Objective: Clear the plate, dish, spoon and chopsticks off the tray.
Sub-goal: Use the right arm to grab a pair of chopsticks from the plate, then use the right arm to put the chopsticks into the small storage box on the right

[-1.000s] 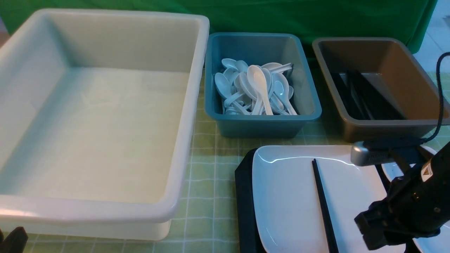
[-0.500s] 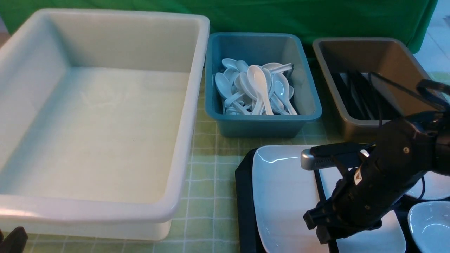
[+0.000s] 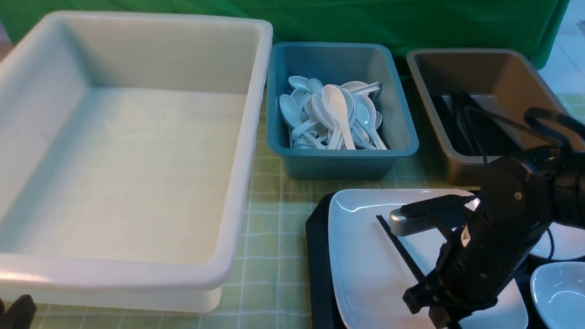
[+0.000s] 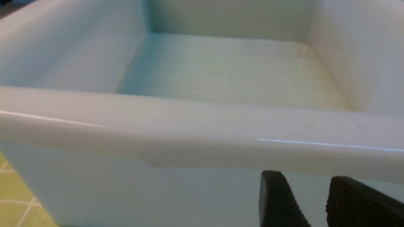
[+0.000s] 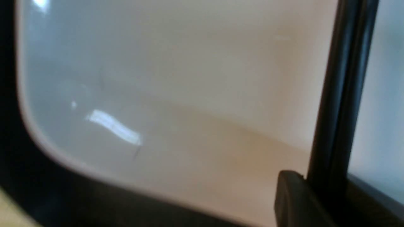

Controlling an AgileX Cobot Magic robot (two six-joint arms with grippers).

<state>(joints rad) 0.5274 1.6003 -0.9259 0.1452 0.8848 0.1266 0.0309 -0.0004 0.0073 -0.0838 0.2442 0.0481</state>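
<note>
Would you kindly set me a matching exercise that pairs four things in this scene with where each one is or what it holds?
Things:
1. teal bin
2. brown bin
3. large white plate
4. left claw

Descriptions:
A. lies on the dark tray
B. holds a heap of white spoons
C. open, facing the outer wall of the white tub
D. holds black chopsticks

Pairs: 1-B; 2-D; 3-A; 4-C
</note>
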